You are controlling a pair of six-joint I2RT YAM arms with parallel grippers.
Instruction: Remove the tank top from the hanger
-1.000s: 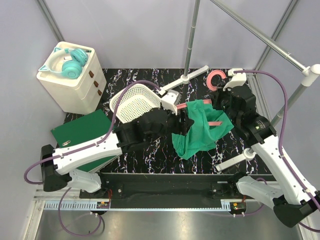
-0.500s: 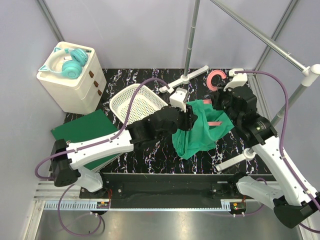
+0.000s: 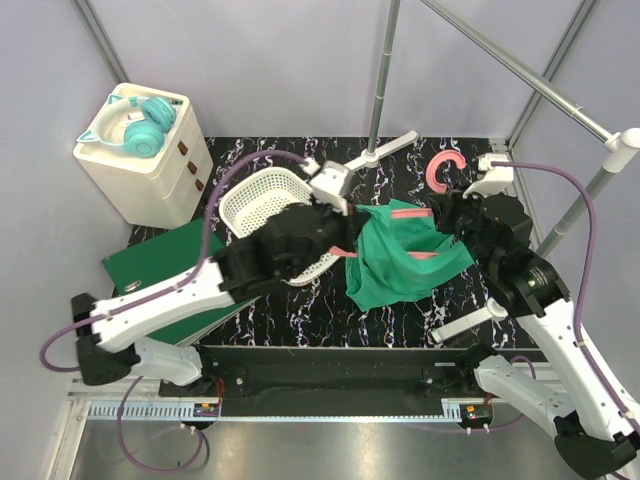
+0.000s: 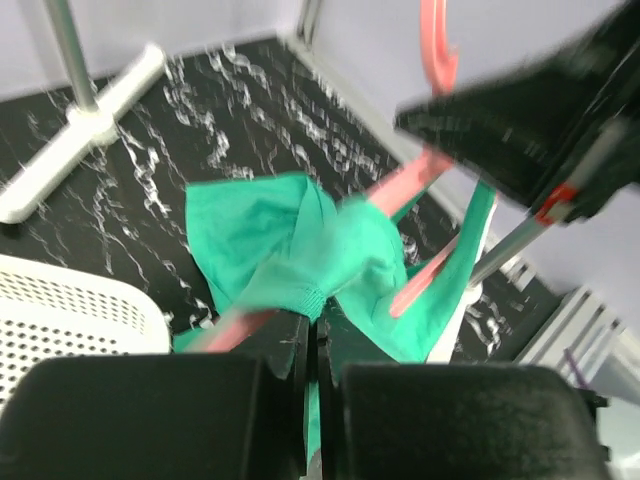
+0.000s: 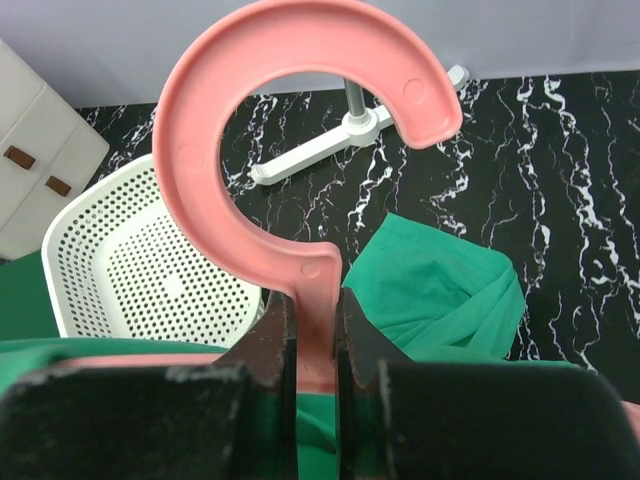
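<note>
The teal-green tank top (image 3: 400,265) hangs in the air above the black marbled table, still draped over the coral-pink hanger (image 3: 412,213). My right gripper (image 3: 452,212) is shut on the hanger's neck (image 5: 318,290), just below the curved hook (image 5: 200,110), and holds it upright over the cloth. My left gripper (image 4: 312,335) is shut on a bunched hem of the tank top (image 4: 290,240) at its left side. From the left wrist, the hanger's pink arms (image 4: 415,180) run through the cloth.
A white perforated basket (image 3: 258,198) sits partly under my left arm. A dark-green folder (image 3: 160,262) lies at the near left, beside a white drawer unit (image 3: 150,175) with teal headphones on top. A grey rail stand (image 3: 377,150) stands behind, with another post (image 3: 590,200) at the right.
My left gripper has closed on the tank top's left edge and risen a little. The right arm has carried the hanger slightly right, stretching the cloth.
</note>
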